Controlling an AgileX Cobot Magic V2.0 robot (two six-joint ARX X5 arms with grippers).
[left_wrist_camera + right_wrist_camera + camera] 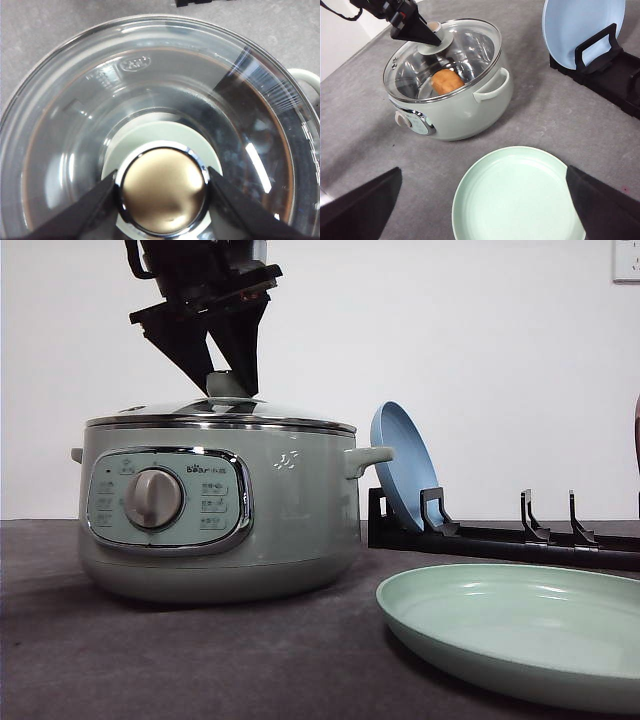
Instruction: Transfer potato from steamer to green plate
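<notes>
A grey, matte table (365,130) is seen carrying 3 things: the steamer (455,117) is set toward the left, the green plate (517,197) nearer the front, and a black dish rack (610,82) behind.

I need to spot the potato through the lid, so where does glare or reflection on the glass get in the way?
Left wrist view: the domed glass lid is streaked with white glare and reflections, so nothing inside reads clearly. Right wrist view: milder sheen, and the orange-brown potato shows through. Front view: the sage-green steamer is side-on, hiding its contents.
</notes>
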